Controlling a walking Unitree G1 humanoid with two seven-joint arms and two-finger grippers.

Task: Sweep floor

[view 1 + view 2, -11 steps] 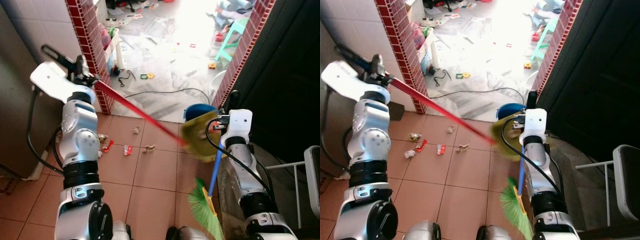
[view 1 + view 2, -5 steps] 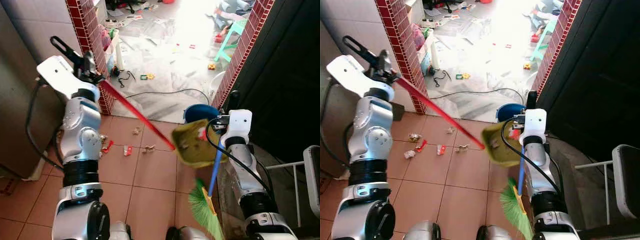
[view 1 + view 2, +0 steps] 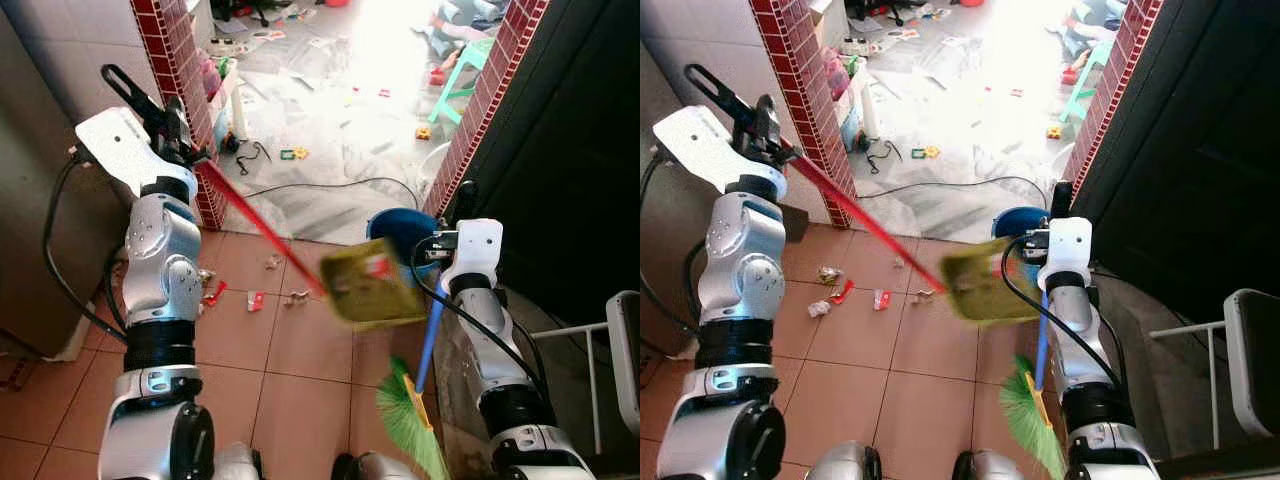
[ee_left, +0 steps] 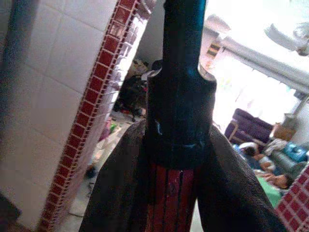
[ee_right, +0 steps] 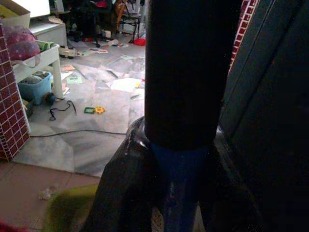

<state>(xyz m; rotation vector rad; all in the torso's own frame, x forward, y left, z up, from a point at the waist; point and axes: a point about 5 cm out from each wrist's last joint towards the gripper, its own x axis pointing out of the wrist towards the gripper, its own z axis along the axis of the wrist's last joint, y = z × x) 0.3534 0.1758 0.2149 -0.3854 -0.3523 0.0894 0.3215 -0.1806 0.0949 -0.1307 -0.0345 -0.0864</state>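
Left eye view showed the left gripper (image 3: 172, 140) raised beside the red brick pillar (image 3: 183, 90), fingers closed around the top of the red handle (image 3: 262, 230) of a dustpan (image 3: 366, 285). From there the handle ran down and rightward to the yellow-green pan, which was motion-blurred and appeared to hang above the terracotta tiled floor (image 3: 300, 370); its exact tilt could not be made out. Small litter scraps (image 3: 256, 298) lay on the tiles below the handle, between the left arm and the pan; what they were could not be told. A blue bucket (image 3: 398, 228) stood behind the pan, partly hidden by it.

Right gripper (image 3: 455, 238) was held upright at the right, near the dark door, closed on the blue stick of the broom (image 3: 430, 335). Its green bristles (image 3: 405, 420) rested low near the robot's feet, the tips cut off by the picture's edge.

Left wrist view (image 4: 176, 193) added close detail: the red ribbed handle clamped between both fingers (image 4: 120, 193), with a black cap above. People on a sofa were dimly visible far behind. Right wrist view showed the blue stick (image 5: 178, 188) gripped between the fingers (image 5: 123, 193) and the broom's black upper section blocking much of the scene
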